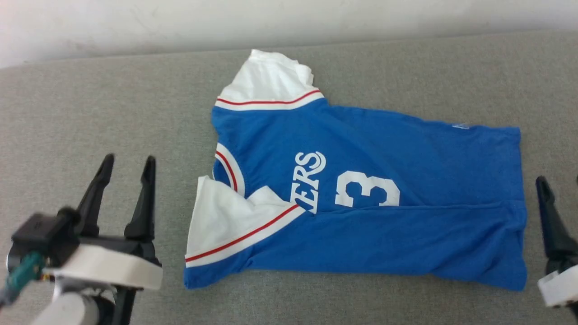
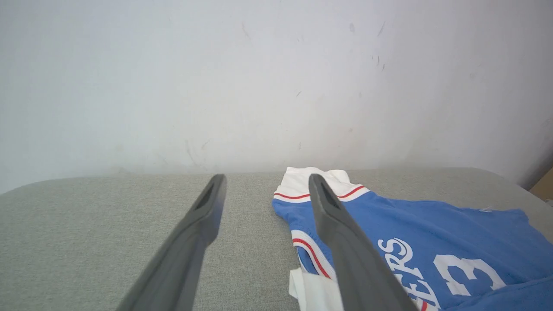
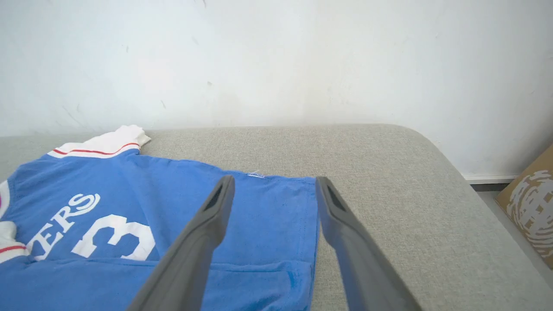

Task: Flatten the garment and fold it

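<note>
The garment (image 1: 384, 180) is a royal-blue jersey with white sleeves, red-striped trim, white "ERS" lettering and a 3. It lies on the grey cushion with its near long side folded over, collar to the left, hem to the right. My left gripper (image 1: 128, 167) hovers open to the left of the collar, nothing between its fingers (image 2: 203, 224). My right gripper (image 3: 274, 190) is open above the hem's right edge, holding nothing; one of its fingers (image 1: 548, 212) shows at the head view's right border. The garment (image 2: 414, 229) lies right of the left fingers, and the garment (image 3: 142, 216) spreads left of the right ones.
The grey upholstered cushion (image 1: 90, 113) carries everything and ends at a white wall (image 1: 289, 22) behind. Its rounded right end (image 3: 436, 172) drops to the floor, where a cardboard box (image 3: 529, 207) with a white print stands.
</note>
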Robot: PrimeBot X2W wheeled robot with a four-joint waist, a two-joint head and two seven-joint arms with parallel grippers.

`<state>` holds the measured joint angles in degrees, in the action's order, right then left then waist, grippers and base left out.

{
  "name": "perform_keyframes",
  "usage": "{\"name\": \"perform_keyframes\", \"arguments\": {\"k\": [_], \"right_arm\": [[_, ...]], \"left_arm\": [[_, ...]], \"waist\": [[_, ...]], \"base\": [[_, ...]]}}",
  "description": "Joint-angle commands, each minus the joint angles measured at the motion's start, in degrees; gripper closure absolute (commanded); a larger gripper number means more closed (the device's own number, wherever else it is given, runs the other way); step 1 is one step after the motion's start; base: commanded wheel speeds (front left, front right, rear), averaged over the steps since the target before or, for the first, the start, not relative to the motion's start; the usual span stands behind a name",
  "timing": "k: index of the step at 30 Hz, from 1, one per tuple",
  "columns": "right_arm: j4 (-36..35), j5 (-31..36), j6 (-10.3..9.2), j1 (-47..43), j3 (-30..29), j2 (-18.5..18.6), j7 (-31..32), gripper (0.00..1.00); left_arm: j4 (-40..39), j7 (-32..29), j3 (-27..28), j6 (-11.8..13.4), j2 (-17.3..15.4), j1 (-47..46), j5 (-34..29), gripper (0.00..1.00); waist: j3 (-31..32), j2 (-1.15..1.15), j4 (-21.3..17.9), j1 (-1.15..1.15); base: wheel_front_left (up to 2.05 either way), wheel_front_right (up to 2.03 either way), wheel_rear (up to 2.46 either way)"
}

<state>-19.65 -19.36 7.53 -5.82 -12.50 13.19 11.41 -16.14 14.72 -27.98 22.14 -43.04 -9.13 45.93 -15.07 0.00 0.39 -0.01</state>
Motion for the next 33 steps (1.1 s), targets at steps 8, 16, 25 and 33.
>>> {"name": "perform_keyframes", "arguments": {"k": [8,16,25,33], "right_arm": [[1.4,6.6,-0.04,-5.8,-2.2,-8.6,-11.9,0.00],[3.2,8.8,-0.04,-6.8,-1.8,-10.0,-14.3,0.00],[4.3,9.3,-0.04,-5.3,-0.1,-10.2,-13.8,0.00],[5.7,9.1,-0.04,-4.5,0.4,-10.3,-14.3,0.00]], "left_arm": [[-4.2,0.3,9.5,1.0,12.8,17.5,-15.3,0.00],[-0.8,-2.5,6.8,-3.5,14.7,19.1,-16.5,0.00],[3.4,-20.2,0.5,-10.4,10.4,11.4,-13.2,0.00],[6.4,-28.2,0.0,-8.3,10.5,10.2,-10.6,0.00]], "waist": [[4.5,0.00,1.4,0.01],[5.6,0.00,1.4,0.01],[2.7,0.00,0.5,0.01],[-0.2,0.00,-0.7,0.01]], "base": [[0.00,0.00,0.00],[0.00,0.00,0.00],[0.00,0.00,0.00],[0.00,0.00,0.00]]}}
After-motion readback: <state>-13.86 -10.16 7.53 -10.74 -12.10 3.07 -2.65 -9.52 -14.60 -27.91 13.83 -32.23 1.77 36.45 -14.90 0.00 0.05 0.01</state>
